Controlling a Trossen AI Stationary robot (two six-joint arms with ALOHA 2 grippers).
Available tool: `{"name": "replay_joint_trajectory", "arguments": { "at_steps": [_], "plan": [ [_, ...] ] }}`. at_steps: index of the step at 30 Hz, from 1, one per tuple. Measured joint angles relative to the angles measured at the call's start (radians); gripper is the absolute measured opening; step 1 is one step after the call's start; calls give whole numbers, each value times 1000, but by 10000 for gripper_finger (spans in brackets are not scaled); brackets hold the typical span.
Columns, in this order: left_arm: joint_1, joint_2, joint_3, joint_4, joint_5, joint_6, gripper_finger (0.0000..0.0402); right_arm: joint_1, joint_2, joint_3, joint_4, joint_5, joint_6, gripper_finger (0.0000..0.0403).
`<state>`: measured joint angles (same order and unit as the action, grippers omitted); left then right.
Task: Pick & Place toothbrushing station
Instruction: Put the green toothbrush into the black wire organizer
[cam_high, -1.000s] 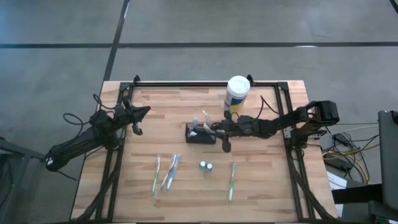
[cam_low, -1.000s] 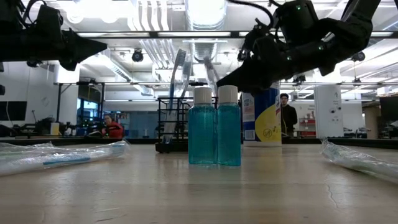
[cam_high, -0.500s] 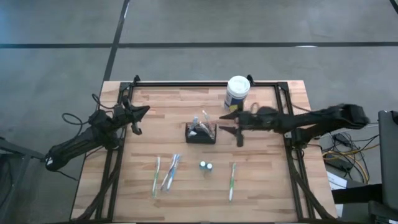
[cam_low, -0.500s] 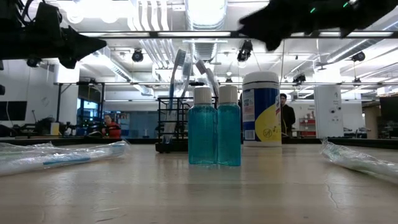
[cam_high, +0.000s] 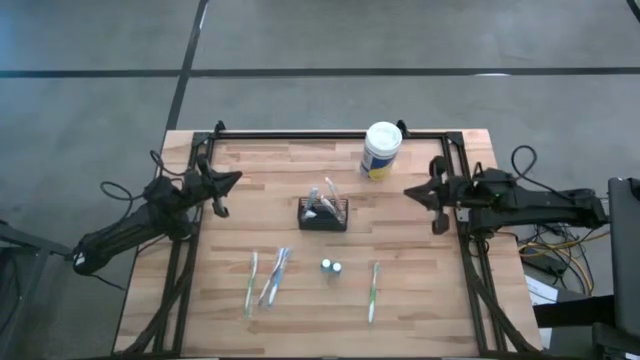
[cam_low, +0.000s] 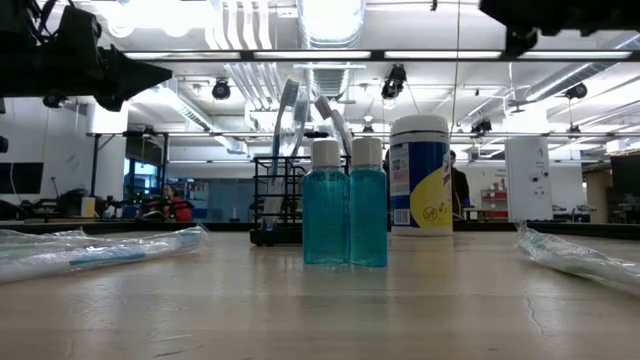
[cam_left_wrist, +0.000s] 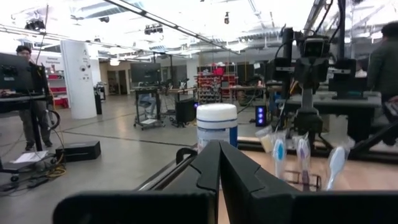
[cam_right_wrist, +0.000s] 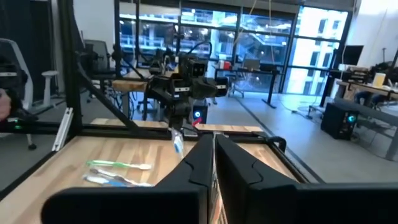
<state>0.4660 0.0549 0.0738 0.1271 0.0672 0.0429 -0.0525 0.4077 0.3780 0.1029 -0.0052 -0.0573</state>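
The toothbrushing station, a small black mesh caddy, stands on its base at the middle of the wooden table with several toothbrushes upright in it. It also shows in the low view and the left wrist view. My right gripper is shut and empty, near the table's right edge, well apart from the caddy; its own view shows the fingers together. My left gripper is shut and empty at the left edge, raised above the table.
A white canister with a yellow-blue label stands at the far edge. Two blue bottles stand near the front. Wrapped toothbrushes lie left of the bottles, and one more lies to their right. People stand in the room beyond.
My right gripper has drawn back from the caddy toward the table's right edge and gone up. The caddy stays standing at the middle of the table.
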Motion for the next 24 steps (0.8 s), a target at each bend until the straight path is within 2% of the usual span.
{"name": "replay_joint_trajectory", "arguments": {
  "at_steps": [6,12,20,24],
  "plan": [
    [0,0,0,-38,2,53,7,0,-174,-125,7,-4,42,9],
    [0,0,-1,-60,3,52,6,0,-293,-229,5,-6,73,8],
    [0,0,-10,-62,3,36,6,0,-404,-332,7,-6,94,8],
    [0,0,-11,-60,6,33,6,0,-404,-364,11,-5,116,8]
  ]
}}
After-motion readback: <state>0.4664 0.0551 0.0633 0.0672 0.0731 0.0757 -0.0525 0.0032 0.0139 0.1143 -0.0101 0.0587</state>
